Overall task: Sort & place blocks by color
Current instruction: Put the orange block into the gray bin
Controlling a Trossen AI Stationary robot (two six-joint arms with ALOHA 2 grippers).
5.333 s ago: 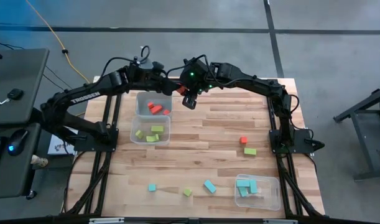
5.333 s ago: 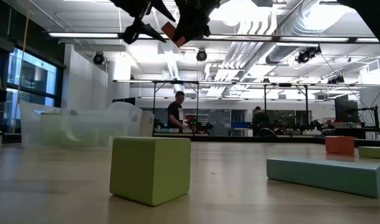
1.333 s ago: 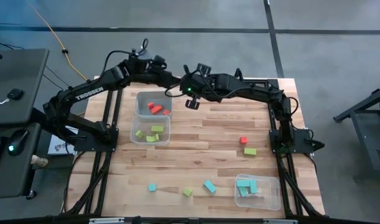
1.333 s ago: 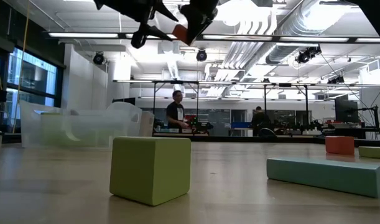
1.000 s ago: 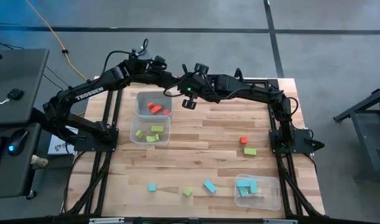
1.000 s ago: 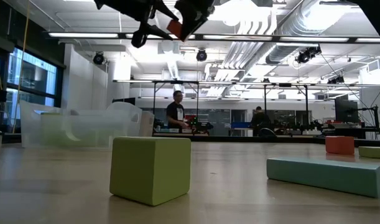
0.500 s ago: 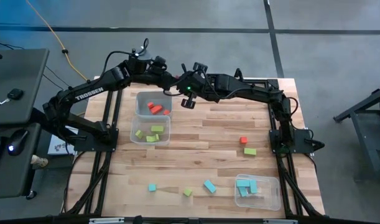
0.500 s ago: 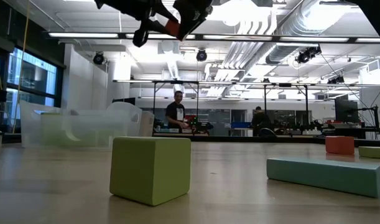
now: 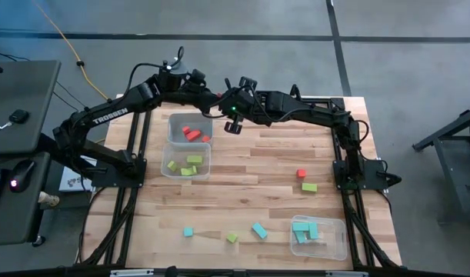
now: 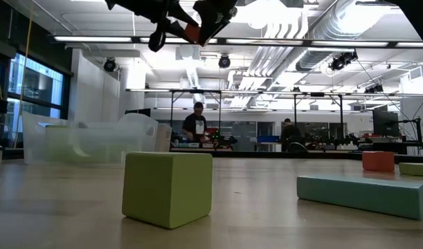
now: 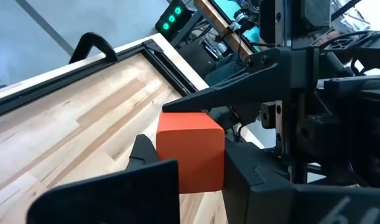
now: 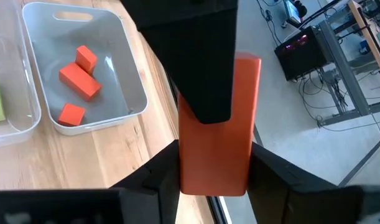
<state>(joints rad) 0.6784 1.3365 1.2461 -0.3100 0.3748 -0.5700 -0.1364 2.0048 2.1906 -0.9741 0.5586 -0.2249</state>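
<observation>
A red block [image 11: 190, 149] hangs high above the table's far left part, beside the clear tub [image 9: 190, 127] that holds red blocks [image 12: 78, 81]. My left gripper [image 11: 193, 186] and my right gripper [image 12: 214, 186] meet there, and both are shut on this block. In the low view the block [image 10: 192, 32] shows between the two dark grippers at the top. A second tub [image 9: 186, 161] holds lime green blocks and a third [image 9: 319, 237] holds teal ones. My left gripper pinches the red block's one end [image 11: 177, 177] between its two fingers, coming nearly level from the table's left. The block is lifted clear of the table. One left finger [image 12: 196, 56] lies along a face of the block. My right gripper has its two fingers [image 12: 158, 180] against the two long sides of the block's other end [image 12: 214, 168]. It comes slanting down from the table's right. Whether the fingers still press on it, I cannot tell.
Loose blocks lie on the wood: a red one [image 9: 301, 174] and a green one [image 9: 309, 187] at the right, teal [image 9: 188, 231], green [image 9: 231, 238] and teal [image 9: 259, 230] near the front edge. People stand in the room beyond the table.
My left gripper has shut on the red block that my right gripper holds up, and has rolled a little. Both arms and the block have stayed in place above the table.
</observation>
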